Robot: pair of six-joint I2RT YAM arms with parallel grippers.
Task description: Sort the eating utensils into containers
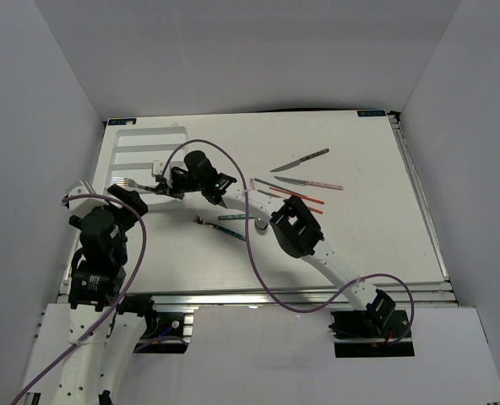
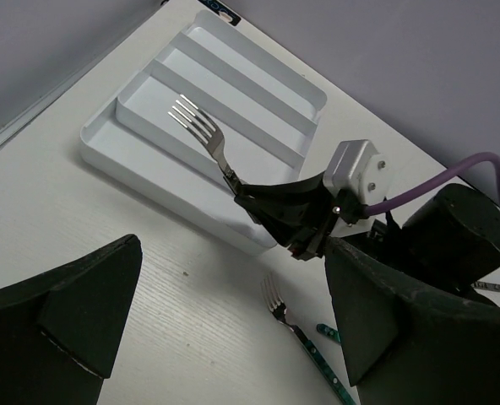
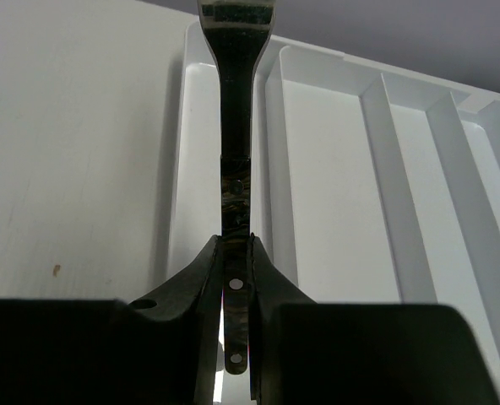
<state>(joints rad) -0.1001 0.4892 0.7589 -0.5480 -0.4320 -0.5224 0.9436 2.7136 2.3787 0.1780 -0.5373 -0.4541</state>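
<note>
My right gripper [image 1: 164, 187] is shut on the dark handle of a silver fork [image 1: 127, 181]. It holds the fork level, tines over the nearest slot of the white cutlery tray [image 1: 149, 133]. The right wrist view shows the handle [image 3: 236, 169] clamped between the jaws [image 3: 237, 257] above the tray's [image 3: 334, 169] leftmost slot. The left wrist view shows the fork [image 2: 203, 131] over the tray [image 2: 258, 80]. My left gripper [image 1: 130, 202] is open and empty beside the tray's near edge. A green-handled fork [image 1: 220, 229] lies on the table and also shows in the left wrist view [image 2: 294, 327].
A dark-handled knife [image 1: 301, 159], a pink-handled knife [image 1: 311, 182] and red and green chopsticks [image 1: 292, 196] lie right of centre. Another green-handled piece [image 1: 233, 217] lies partly under my right arm. Purple cables loop over the table. White walls enclose three sides.
</note>
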